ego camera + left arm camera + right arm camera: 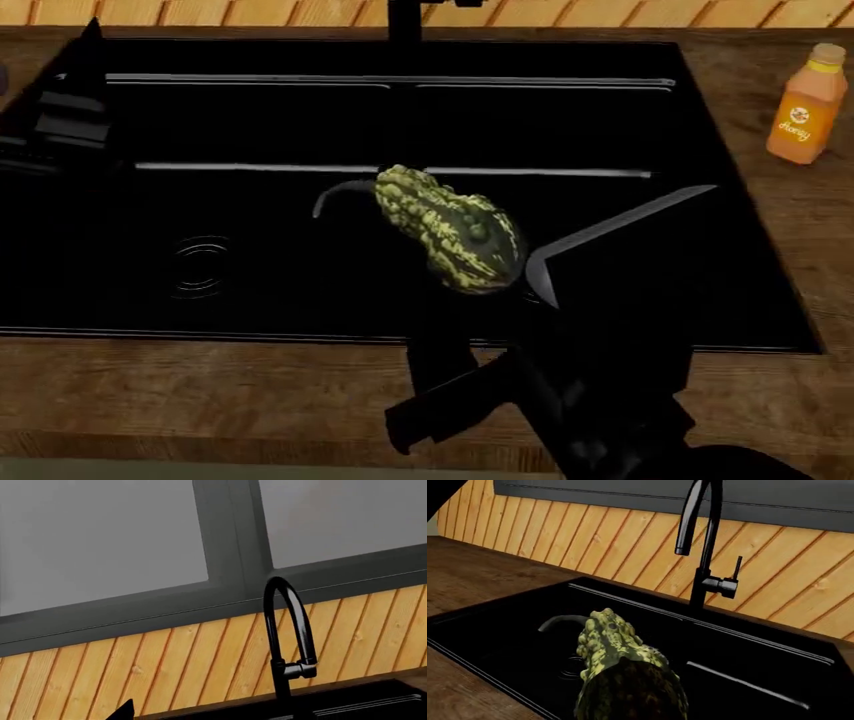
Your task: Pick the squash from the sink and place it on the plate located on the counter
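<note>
- left hand point(60, 115): seen in head view at the far left edge of the sink point(747, 300), over the rim, well apart from the squash point(447, 228); finger state cannot be told. own wrist view aimed at the faucet point(288, 635) and the wood-panelled wall point(167, 665), no squash in it.
- squash: found over the middle of the sink, near the front wall. long axis runs diagonally, thin stem end pointing back and left, fat end toward the front right and the right arm.
- right hand point(514, 290): reaches in from the front right, fat end of the squash sitting right at its tip; right wrist view filled by the squash directly ahead, so judged clamped on the fat end, though the fingers themselves are lost against the black basin.
- judged: right arm clearly nearer and already on the load; lifted or resting on the basin floor cannot be told.
- orange bottle point(807, 103): upright on the surface point(200, 385) right of the sink.
- plate: not in any view.
</note>
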You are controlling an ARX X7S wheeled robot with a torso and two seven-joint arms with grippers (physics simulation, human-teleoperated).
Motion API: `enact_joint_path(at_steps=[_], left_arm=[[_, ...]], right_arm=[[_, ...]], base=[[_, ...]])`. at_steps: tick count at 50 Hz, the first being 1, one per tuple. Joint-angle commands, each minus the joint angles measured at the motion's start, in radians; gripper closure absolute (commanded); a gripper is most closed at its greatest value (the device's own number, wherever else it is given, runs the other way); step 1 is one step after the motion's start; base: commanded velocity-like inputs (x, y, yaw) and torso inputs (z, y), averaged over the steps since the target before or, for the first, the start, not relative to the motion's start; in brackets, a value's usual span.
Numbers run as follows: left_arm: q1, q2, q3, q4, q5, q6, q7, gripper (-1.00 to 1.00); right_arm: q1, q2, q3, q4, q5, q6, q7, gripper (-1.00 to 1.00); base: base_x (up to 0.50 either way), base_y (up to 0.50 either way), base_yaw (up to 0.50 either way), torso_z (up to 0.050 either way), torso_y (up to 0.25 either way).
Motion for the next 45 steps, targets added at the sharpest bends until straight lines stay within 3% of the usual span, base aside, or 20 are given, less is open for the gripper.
enact_joint_path(at_steps=[1, 13, 45], left_arm=[[-0.002, 0.003, -0.003, -0.008, 0.014, 0.006, 0.015, -1.0], [-0.001, 0.0, -0.01, -0.002, 0.005, 0.004, 0.013, -1.0], [-0.007, -0.003, -0.003, -0.002, -0.009, 0.004, 0.004, -1.0]], right_arm=[[0.015, -0.013, 0.027, -0.007, -0.068, -0.018, -0.021, 1.0], [0.017, -0.013, 0.028, -0.019, -0.076, -0.032, -0.026, 1.0], [0.018, -0.007, 0.032, -0.018, -0.063, -0.039, -0.03, 1.0]], base=[[-0.11, -0.5, 0.0, 0.0, 0.0], [0.0, -0.07, 0.0, 0.0, 0.0], [0.0, -0.5, 0.0, 0.001, 0.001]])
